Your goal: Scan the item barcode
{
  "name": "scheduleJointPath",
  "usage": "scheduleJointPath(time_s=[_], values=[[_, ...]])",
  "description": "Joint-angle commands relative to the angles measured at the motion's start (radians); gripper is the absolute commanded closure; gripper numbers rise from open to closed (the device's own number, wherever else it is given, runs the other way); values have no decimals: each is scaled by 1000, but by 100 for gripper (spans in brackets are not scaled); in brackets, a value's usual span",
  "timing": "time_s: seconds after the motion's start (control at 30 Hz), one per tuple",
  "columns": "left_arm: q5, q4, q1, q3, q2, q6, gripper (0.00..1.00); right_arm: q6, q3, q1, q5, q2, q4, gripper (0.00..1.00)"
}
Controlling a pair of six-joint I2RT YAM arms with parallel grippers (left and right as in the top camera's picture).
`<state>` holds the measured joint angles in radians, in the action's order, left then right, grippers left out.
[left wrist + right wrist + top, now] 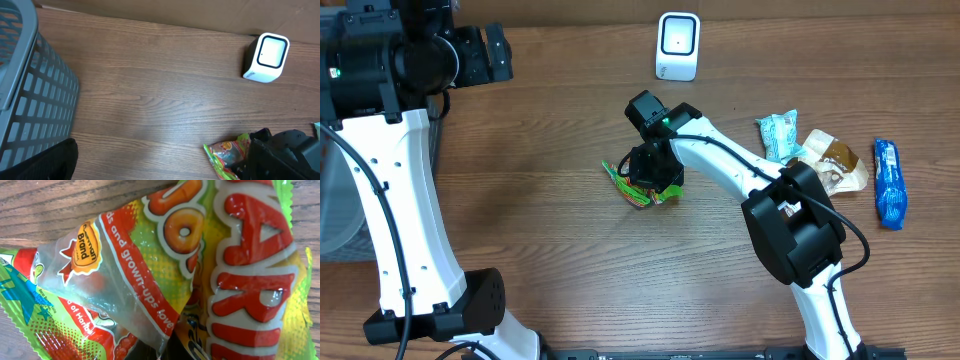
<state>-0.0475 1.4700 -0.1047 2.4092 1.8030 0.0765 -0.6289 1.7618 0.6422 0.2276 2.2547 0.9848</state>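
Wood-grain laminate, brown and matte, makes up the tabletop (540, 230) I am working over, and near its middle lies the crinkly green-and-red plastic sweet bag (623, 186), flat on the surface and well in front of the white rounded-square scanner with a dark-rimmed face (678, 45). Through the right wrist camera the bag fills most of my view: glossy, creased film, fat red letters with pale outlines on yellow-green, an orange ring-shaped sweet printed on it, a small orange badge and a clear patch showing the contents. I can find no barcode on the side that faces me. My right claw (655, 172) sits down on top of the bag, clenched on its film, with the jagged sealed edge sticking out to the left. My left claw (498, 55) hangs released over the far left corner, holding nothing. Beside it, on the left edge, stands the grey plastic lattice basket (30, 100); its square-holed wall is plain, but I cannot tell what lies inside. Off to the right, apart from the bag, rest a crumpled teal snack packet (780, 135), a brown-and-white wrapper (835, 165) touching it, and a long blue foil packet (889, 183).
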Motion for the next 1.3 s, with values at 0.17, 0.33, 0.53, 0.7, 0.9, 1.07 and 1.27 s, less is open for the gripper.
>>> scheduleJointPath(time_s=[0.17, 0.33, 0.53, 0.7, 0.9, 1.07, 1.27], values=[[3, -1, 0, 3, 8, 10, 0, 8, 7, 2, -143, -52, 28, 96], [3, -1, 0, 3, 8, 10, 0, 8, 7, 0, -164, -92, 24, 96], [3, -1, 0, 3, 8, 10, 0, 8, 6, -2, -175, -92, 32, 96], [3, -1, 0, 3, 8, 10, 0, 8, 6, -3, -175, -92, 36, 96], [3, -1, 0, 3, 8, 10, 0, 8, 6, -3, -234, -92, 70, 96], [3, -1, 0, 3, 8, 10, 0, 85, 6, -10, -235, -92, 76, 96], [3, -1, 0, 3, 8, 10, 0, 297, 6, -10, -280, -92, 66, 96]])
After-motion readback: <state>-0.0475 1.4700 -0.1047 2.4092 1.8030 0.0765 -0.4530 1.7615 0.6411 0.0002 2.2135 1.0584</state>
